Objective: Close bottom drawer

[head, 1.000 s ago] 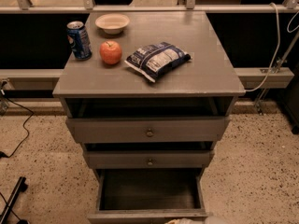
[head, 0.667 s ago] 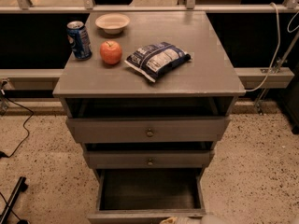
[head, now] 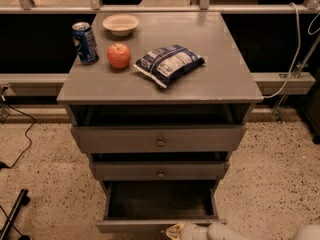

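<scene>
The bottom drawer (head: 131, 226) of the grey cabinet is pulled far out. Its dark plain inside (head: 159, 200) shows and holds nothing. It is the narrowest of the three fronts. Its front runs along the bottom edge of the camera view, and I cannot see its knob. My gripper (head: 176, 231), pale and cream-coloured, sits at the bottom edge right at the middle of that front. The white arm (head: 235, 232) reaches in from the lower right. Whether the gripper touches the front I cannot tell.
The top drawer (head: 159, 139) and middle drawer (head: 160, 170) each stand slightly open. On the cabinet top lie a blue soda can (head: 85, 42), an apple (head: 119, 55), a bowl (head: 120, 24) and a chip bag (head: 169, 64). Cables (head: 22, 134) and a black bar (head: 12, 216) lie on the floor at left.
My gripper and arm have come further into view at the bottom edge and shifted a little left toward the drawer front's middle. The drawer looks a little less far open.
</scene>
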Robot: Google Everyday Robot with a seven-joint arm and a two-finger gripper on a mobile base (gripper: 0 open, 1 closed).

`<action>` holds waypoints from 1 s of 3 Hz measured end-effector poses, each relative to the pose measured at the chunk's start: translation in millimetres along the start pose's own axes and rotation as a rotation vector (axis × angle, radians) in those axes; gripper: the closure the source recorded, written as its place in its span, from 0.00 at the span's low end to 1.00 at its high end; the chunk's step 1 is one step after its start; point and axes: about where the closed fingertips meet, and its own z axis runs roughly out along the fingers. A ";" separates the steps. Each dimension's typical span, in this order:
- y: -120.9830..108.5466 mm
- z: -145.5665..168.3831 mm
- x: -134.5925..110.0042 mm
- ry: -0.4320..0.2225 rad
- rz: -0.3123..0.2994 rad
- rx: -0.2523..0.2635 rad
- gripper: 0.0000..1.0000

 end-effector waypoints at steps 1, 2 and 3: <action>-19.6 7.3 -7.8 -0.019 0.021 0.024 0.98; -23.3 8.1 -8.6 -0.021 0.023 0.029 1.00; -26.8 7.2 -7.2 -0.034 0.004 0.058 1.00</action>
